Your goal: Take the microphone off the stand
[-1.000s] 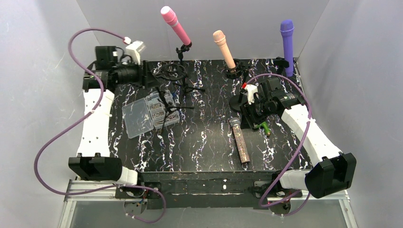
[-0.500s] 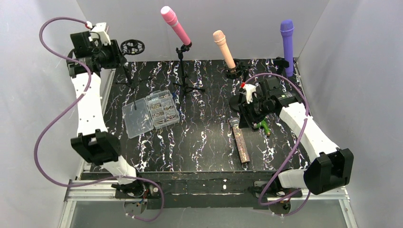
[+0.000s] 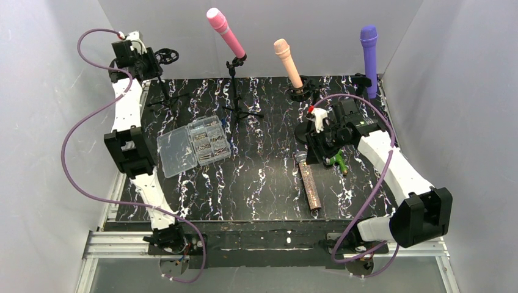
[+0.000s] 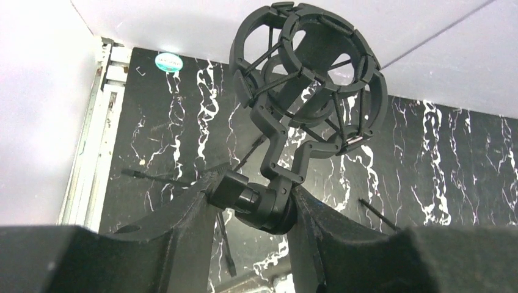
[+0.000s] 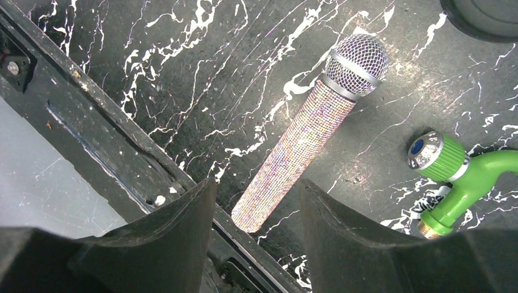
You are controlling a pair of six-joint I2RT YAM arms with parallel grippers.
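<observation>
At the lower centre of the overhead view, the glitter-covered, mesh-headed microphone (image 3: 308, 182) lies flat on the black marbled table (image 3: 262, 189), clear of any stand. The right gripper (image 5: 255, 190) hangs over it with jaws apart, holding nothing. At upper left, the left gripper (image 4: 253, 198) clamps the joint of the black cage-topped stand (image 4: 273, 122), whose cage is empty. The removal looks done.

Glittery microphone (image 5: 300, 145) lying flat, green nozzle (image 5: 457, 171) nearby — apart

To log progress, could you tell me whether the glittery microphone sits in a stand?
No, the glittery microphone lies flat on the table.
</observation>
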